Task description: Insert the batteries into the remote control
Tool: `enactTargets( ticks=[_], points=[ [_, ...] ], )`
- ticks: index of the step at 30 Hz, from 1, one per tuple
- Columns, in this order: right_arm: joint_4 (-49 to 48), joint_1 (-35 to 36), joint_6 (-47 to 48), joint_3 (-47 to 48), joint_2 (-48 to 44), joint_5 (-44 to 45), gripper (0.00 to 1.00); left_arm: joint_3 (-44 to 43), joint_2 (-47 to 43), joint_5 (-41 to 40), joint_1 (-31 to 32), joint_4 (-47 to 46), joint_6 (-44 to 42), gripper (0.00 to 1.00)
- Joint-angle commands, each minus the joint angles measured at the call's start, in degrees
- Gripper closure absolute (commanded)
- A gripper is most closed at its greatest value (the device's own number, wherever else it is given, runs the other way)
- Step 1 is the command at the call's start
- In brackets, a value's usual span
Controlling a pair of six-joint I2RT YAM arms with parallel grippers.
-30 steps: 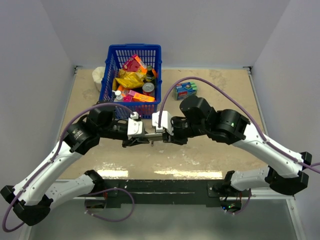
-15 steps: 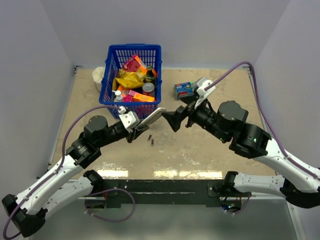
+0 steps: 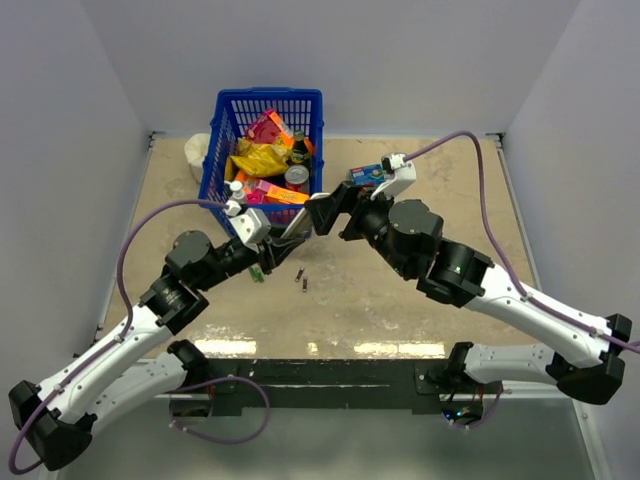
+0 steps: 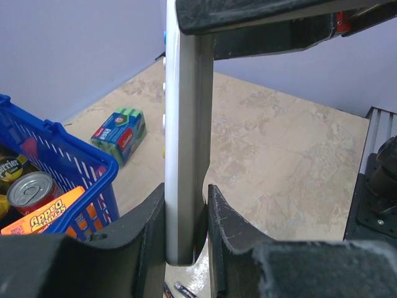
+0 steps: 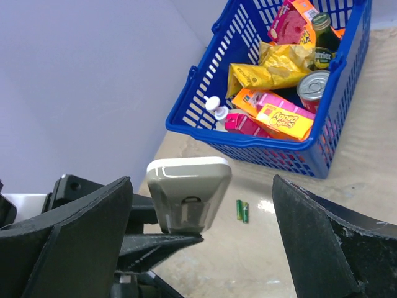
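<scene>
The grey remote control [image 4: 186, 124] is held nearly level in my left gripper [image 4: 186, 239], which is shut on its lower end. From above, the remote control [image 3: 290, 235] points up and right toward my right gripper [image 3: 320, 215]. The right gripper [image 5: 198, 242] is open wide, its fingers either side of the remote control's far end [image 5: 188, 192] without touching it. That end face has a small slot. The batteries [image 3: 302, 281], two dark slim cylinders, lie on the table below the grippers, and also show under the left fingers [image 4: 180, 290].
A blue basket [image 3: 218, 150] full of groceries stands at the back left, close behind the grippers. A blue-green box [image 3: 371, 177] lies to its right. Two small green sticks [image 5: 242, 211] lie on the table near the left gripper. A white lump [image 3: 196, 155] sits left of the basket.
The right gripper let go of the remote control, opened wide, pulled away and now faces its far end. The left arm moved toward the back of the table and tilted the remote control upward.
</scene>
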State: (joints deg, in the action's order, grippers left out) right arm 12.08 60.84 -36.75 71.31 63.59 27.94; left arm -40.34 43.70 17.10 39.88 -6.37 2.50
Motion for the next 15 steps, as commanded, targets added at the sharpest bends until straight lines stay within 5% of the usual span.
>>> enactTargets(
  ticks=[1,13,15],
  points=[
    [-6.8,-0.02,-4.11,0.85,1.0,1.5,0.04,0.52,0.16,-0.23,0.11,-5.05,1.36,1.0],
    [-9.53,-0.02,-5.87,0.85,4.78,-3.86,0.28,1.49,-1.08,-1.02,0.02,-5.76,2.68,1.0],
    [-9.44,-0.02,-5.7,0.76,4.96,-4.56,0.39,1.49,-1.25,-0.85,0.03,-5.85,2.77,1.0]
  ],
)
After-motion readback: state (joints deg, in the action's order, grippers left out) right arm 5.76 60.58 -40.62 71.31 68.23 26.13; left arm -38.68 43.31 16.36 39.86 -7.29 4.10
